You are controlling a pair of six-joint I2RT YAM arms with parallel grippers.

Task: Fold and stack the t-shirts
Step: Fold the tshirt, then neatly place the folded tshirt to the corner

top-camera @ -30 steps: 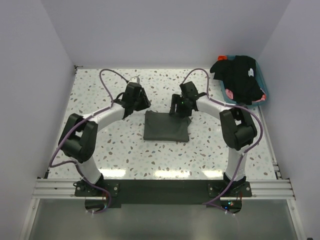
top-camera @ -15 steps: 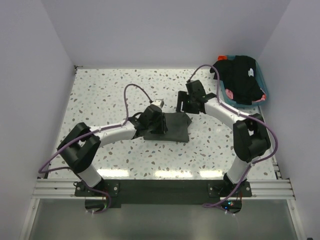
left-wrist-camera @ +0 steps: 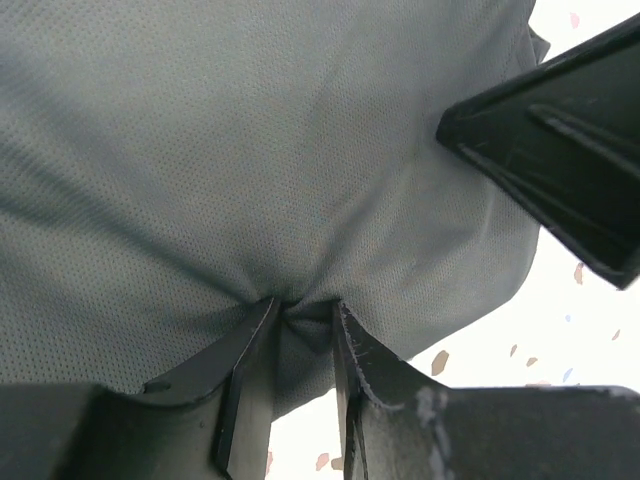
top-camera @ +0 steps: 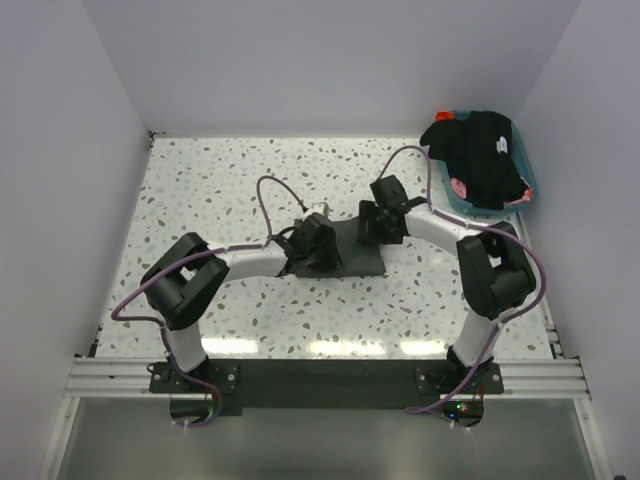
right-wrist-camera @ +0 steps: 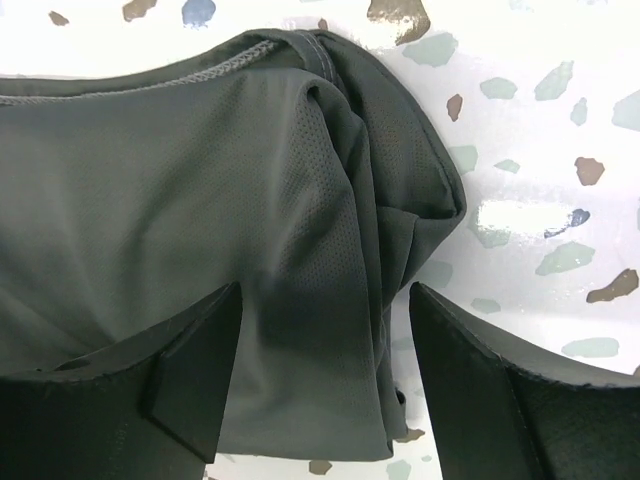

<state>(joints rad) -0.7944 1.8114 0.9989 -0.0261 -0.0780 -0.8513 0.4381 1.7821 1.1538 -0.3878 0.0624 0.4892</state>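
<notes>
The left gripper (left-wrist-camera: 298, 318) has its jaws drawn almost together on a small pucker of cloth, with creases fanning out from the pinch, so it has hold of the olive-grey shirt (left-wrist-camera: 250, 150). The right gripper (right-wrist-camera: 325, 350) has its jaws wide apart, one finger on either side of the shirt's bunched, hemmed edge. Nothing is clamped between them, and I cannot tell whether the tips press on the cloth. Both grippers sit over the same folded packet, which lies flat on the table (top-camera: 200, 190), well apart from the teal tub (top-camera: 527, 190). The right gripper is on the tub side of the packet and the left on the side away from the tub, with the two close together. The cloth runs from the left jaws toward the tub side, straight under the right gripper. I judge that any lift or carry would depend on the right jaws closing on the thick rolled edge just below them. The black shirts (top-camera: 485, 160) are heaped in the tub, spilling over its rim, not yet folded. From above, the arms cover most of the packet, so its outline and long axis are hard to read, and the wrist views cut off its far sides
</notes>
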